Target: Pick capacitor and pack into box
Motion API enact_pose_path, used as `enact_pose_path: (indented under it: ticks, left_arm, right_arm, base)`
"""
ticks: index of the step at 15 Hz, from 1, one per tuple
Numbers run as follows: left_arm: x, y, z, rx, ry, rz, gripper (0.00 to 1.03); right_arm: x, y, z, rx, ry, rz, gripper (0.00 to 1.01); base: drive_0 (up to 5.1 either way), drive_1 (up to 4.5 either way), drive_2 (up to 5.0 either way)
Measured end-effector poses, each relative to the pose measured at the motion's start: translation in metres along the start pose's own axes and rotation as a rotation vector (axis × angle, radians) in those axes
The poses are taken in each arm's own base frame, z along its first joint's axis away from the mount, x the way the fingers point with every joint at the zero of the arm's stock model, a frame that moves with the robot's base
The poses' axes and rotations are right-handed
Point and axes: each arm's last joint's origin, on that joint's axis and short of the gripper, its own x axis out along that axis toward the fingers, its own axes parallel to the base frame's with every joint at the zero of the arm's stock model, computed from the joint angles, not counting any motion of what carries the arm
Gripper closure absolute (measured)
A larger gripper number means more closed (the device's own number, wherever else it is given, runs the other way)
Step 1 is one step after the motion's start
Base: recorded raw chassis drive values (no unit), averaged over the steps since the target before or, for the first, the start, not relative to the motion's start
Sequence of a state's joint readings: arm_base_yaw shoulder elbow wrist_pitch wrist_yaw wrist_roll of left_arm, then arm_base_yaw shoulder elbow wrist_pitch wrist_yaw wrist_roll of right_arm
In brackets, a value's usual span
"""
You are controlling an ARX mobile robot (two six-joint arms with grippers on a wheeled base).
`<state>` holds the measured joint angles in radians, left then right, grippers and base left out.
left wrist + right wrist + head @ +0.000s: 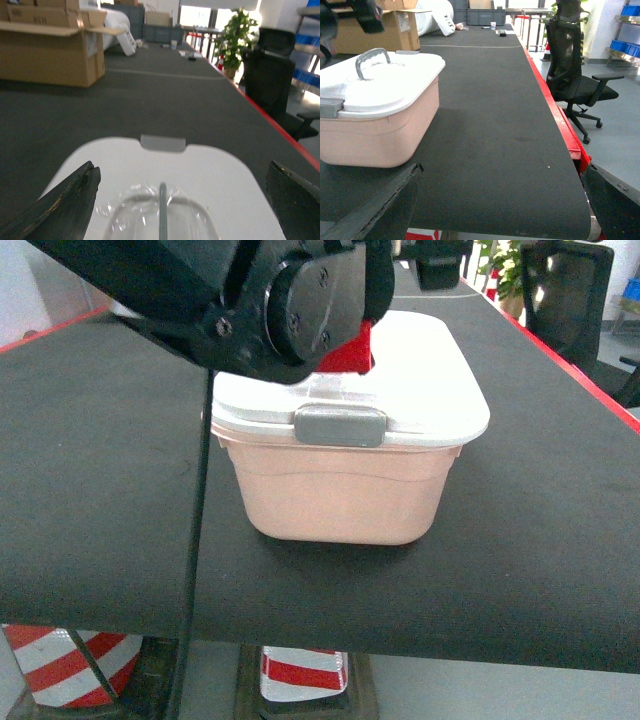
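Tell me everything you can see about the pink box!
The box is a small pale-pink plastic tub with rounded corners. Its white lid is on, with grey latches and an upright grey handle. It sits on the black table. The left end effector hovers open over the lid.

The box stands on the bench, its lid closed on top. The left pincer hangs directly above the lid. A cardboard carton sits far behind the box, an office chair to its right.

Lidded box on table
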<state>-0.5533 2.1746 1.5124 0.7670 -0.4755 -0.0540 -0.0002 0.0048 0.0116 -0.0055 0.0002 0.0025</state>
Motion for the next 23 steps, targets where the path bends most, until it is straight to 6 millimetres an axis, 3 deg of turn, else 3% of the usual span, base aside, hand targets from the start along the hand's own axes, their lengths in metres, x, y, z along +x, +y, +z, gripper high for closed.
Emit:
enact_pose_path:
  ticks: [2, 4, 6, 8, 9, 10, 12, 13, 15, 21, 23]
  left_arm:
    - [-0.017, 0.019, 0.05, -0.045, -0.136, 0.0, 0.05]
    - [-0.047, 0.062, 0.094, -0.041, -0.299, 0.018, 0.05]
    - [-0.096, 0.116, 0.107, 0.019, -0.381, 0.062, 0.05]
    - [-0.146, 0.16, 0.093, 0.045, -0.358, 0.139, 0.05]
    - [-0.165, 0.179, 0.07, 0.05, -0.271, 0.193, 0.05]
    - [-0.169, 0.183, 0.053, 0.058, -0.199, 0.208, 0.05]
    - [-0.168, 0.182, 0.051, 0.074, -0.106, 0.16, 0.09]
    - [-0.179, 0.186, 0.054, 0.098, -0.003, 0.089, 0.22]
    - [-0.214, 0.203, 0.035, 0.112, 0.084, 0.094, 0.51]
    - [-0.234, 0.209, 0.02, 0.113, 0.115, 0.082, 0.74]
    - [-0.254, 0.214, 0.017, 0.111, 0.085, 0.082, 1.01]
  right_arm:
    - [0.0, 0.0, 0.0, 0.0, 0.0, 0.0, 0.03]
    - [0.0, 0.0, 0.0, 0.0, 0.0, 0.0, 0.03]
    - [0.0, 0.0, 0.0, 0.0, 0.0, 0.0, 0.03]
    - [0.0, 0.0, 0.0, 0.0, 0.0, 0.0, 0.03]
    - [0.0, 0.0, 0.0, 0.0, 0.0, 0.0, 0.03]
    - [0.0, 0.0, 0.0, 0.0, 0.0, 0.0, 0.03]
    - [0.0, 0.0, 0.0, 0.0, 0.0, 0.0, 0.03]
    - [0.0, 0.0, 0.0, 0.0, -0.001, 0.0, 0.03]
    - [0.0, 0.0, 0.0, 0.0, -0.001, 0.0, 0.03]
    - [0.0, 0.0, 0.0, 0.0, 0.0, 0.0, 0.03]
    - [0.0, 0.0, 0.0, 0.0, 0.0, 0.0, 0.03]
  base:
    - [0.0, 0.0, 0.0]
    - [0.0, 0.0, 0.0]
    - [0.0, 0.0, 0.0]
    - [0.0, 0.0, 0.0]
    - [0.0, 0.0, 0.0]
    - [0.0, 0.0, 0.0]
    - [0.0, 0.0, 0.0]
    - [0.0, 0.0, 0.0]
    - [0.0, 0.0, 0.0]
    - [0.0, 0.0, 0.0]
    - [0.0, 0.0, 0.0]
